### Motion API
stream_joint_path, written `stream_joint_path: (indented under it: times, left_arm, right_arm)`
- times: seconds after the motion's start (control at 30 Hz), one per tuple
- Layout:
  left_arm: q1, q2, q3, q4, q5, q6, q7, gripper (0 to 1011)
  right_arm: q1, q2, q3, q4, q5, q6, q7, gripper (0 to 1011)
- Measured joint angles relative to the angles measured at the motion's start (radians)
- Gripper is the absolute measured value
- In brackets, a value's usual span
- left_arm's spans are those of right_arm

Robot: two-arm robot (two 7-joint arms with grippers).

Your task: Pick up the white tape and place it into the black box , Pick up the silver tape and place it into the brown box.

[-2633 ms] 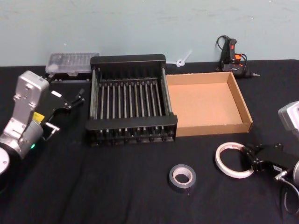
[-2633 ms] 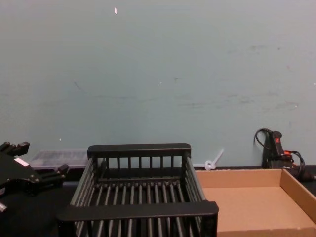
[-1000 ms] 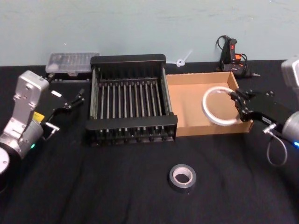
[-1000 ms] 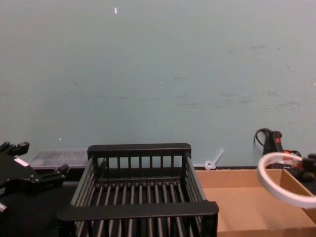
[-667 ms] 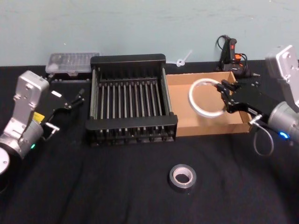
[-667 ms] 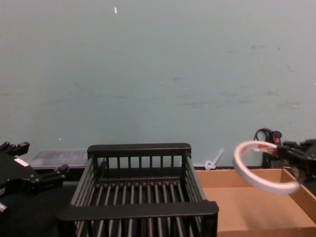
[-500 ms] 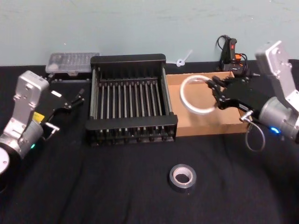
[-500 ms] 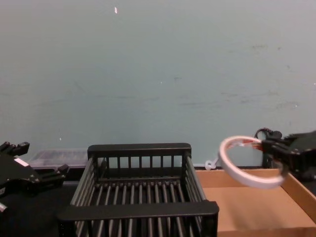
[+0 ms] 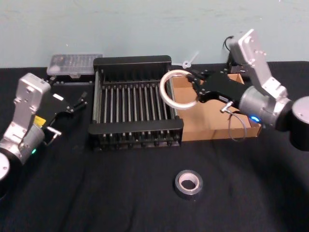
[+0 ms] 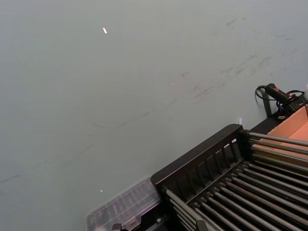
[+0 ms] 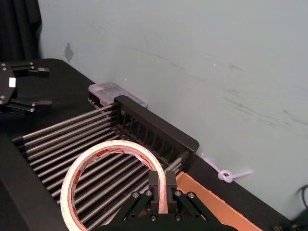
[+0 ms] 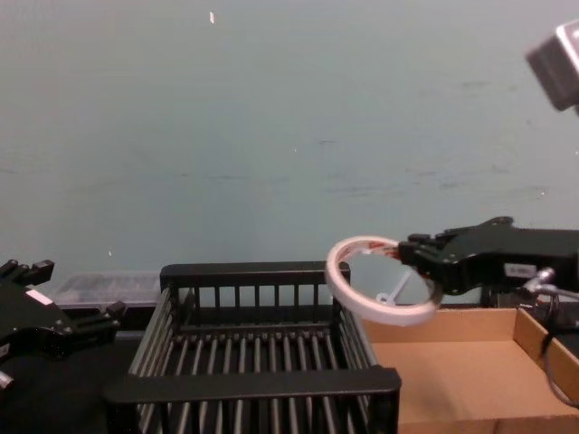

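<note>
The right gripper [image 9: 195, 90] — clamped on the white tape [image 9: 175, 89] — has carried it from over the brown box [image 9: 218, 110] to above the black box's [image 9: 133, 99] right rim, so release looks close. The silver tape [image 9: 188, 184] lies untouched on the table before the black box; the left gripper [image 9: 77, 104], fingers apart, waits left of it.

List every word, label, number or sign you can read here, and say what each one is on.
None can be read.
White tape, held by the right gripper: red-orange printing, too blurred to read.
Left gripper arm: small yellow label, too small to read.
</note>
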Motion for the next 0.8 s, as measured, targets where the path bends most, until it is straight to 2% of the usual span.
stream_joint_path:
  times: [0.37,0.7,0.8]
  left_arm:
    - [0.0,0.0,0.0,0.0,0.0,0.0,0.0,1002]
    - [0.0,0.0,0.0,0.0,0.0,0.0,0.0,1001]
    - [0.0,0.0,0.0,0.0,0.0,0.0,0.0,1001]
  right_arm:
    - [0.107,-0.081,-0.066,0.164,-0.044,-0.036,0.009,96]
    - [0.17,-0.141,-0.1,0.288,-0.073,-0.061,0.021,96]
    - [0.179,-0.151,-0.105,0.307,-0.077,-0.064,0.023,96]
